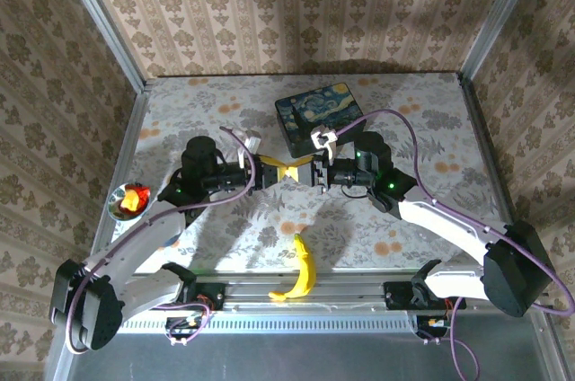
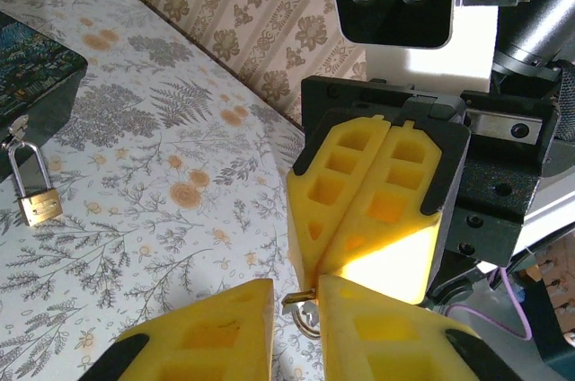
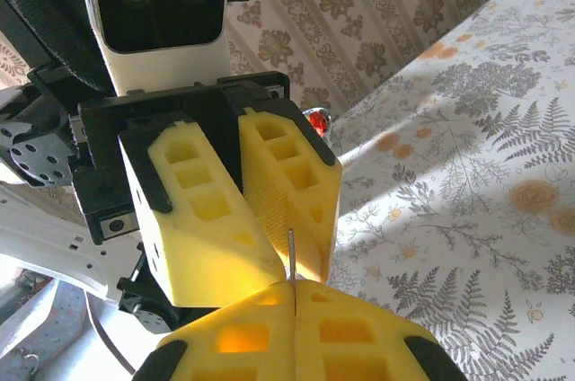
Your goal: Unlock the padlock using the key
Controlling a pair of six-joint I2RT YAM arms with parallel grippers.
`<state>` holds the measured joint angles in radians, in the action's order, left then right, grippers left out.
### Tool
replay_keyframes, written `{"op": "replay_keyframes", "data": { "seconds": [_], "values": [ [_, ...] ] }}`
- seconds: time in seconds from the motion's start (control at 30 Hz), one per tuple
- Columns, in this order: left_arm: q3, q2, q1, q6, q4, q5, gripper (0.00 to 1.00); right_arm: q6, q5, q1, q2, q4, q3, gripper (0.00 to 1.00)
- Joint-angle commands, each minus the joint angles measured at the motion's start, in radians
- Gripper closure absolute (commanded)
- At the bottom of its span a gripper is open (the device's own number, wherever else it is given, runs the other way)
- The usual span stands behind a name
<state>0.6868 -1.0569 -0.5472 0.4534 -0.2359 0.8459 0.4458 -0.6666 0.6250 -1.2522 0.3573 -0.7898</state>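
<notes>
I'm at the key handover; the lock itself is not yet approached. My right gripper [image 3: 295, 289] is clenched flat on the key [image 3: 290, 251], whose thin metal sticks out past its fingertips above the middle of the table [image 1: 431, 129]. My left gripper [image 2: 296, 298] meets it tip to tip, fingers a little apart with the key's end in the gap. I cannot tell whether they touch it.

The padlock [image 2: 38, 201] lies, shackle closed, just beside the painted box [image 2: 40, 57], toward the table's far edge. Next, I judge, the left must pinch firmly before the right lets go, leaving the toothed end free.

The keyhole is hidden, and I cannot tell which end of the key is which. The shackle passes through the box's clasp.
</notes>
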Motion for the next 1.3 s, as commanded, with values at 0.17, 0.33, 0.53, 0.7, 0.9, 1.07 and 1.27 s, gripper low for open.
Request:
{"op": "replay_keyframes", "data": {
  "seconds": [0.17,0.33,0.53,0.7,0.9,1.07,1.27],
  "values": [
    [-0.005,-0.005,0.007,0.017,-0.053,0.022,0.75,0.008,-0.038,-0.004,-0.016,0.031,0.006,1.00],
    [-0.007,-0.005,0.007,0.032,-0.077,0.019,0.81,0.008,-0.039,-0.004,-0.015,0.033,0.006,1.00],
    [-0.009,-0.005,0.012,0.034,-0.067,0.019,0.85,0.011,-0.036,-0.004,-0.010,0.037,0.008,1.00],
    [-0.010,-0.005,0.013,0.029,-0.056,0.035,0.94,0.014,-0.030,-0.004,-0.005,0.041,0.009,1.00],
    [-0.001,0.013,0.013,-0.007,-0.015,0.013,1.00,0.025,-0.012,-0.003,0.004,0.041,0.009,1.00],
    [-0.002,0.061,0.012,-0.054,0.006,-0.051,1.00,0.032,0.038,-0.004,0.033,0.032,0.027,0.78],
    [0.011,0.119,0.009,-0.092,0.040,-0.140,1.00,0.037,0.143,-0.005,0.099,0.014,0.079,0.47]
  ]
}}
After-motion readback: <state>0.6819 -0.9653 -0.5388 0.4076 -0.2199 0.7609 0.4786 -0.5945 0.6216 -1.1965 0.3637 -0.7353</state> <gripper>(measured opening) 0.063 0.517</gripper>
